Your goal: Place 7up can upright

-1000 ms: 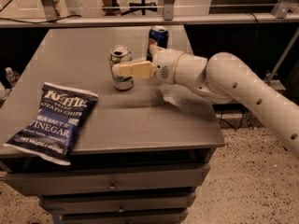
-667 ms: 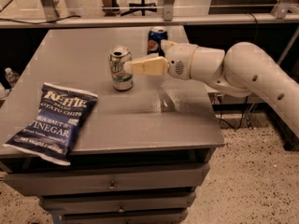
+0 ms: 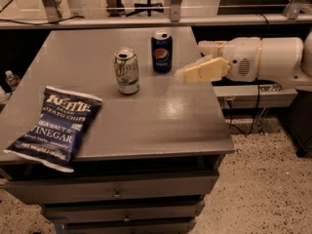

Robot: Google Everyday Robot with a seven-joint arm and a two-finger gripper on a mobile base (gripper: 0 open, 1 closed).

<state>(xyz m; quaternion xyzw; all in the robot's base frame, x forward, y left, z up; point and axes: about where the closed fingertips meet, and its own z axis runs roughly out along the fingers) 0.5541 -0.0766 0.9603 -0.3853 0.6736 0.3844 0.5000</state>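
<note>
The 7up can [image 3: 126, 71], silvery-white with green lettering, stands upright on the grey table [image 3: 161, 121], near its middle. My gripper [image 3: 191, 61] is to the right of the can, over the table's right edge, well apart from it. Its cream fingers [image 3: 202, 70] are spread, with nothing between them. The white arm runs off to the right.
A dark blue Pepsi can [image 3: 161, 51] stands upright just behind and right of the 7up can. A blue Kettle chips bag [image 3: 56, 126] lies at the front left. Drawers sit below the table front. Chair legs and a rail are behind.
My gripper drew back from the 7up can to the right, off toward the table's edge. The can stays standing upright where it was.
</note>
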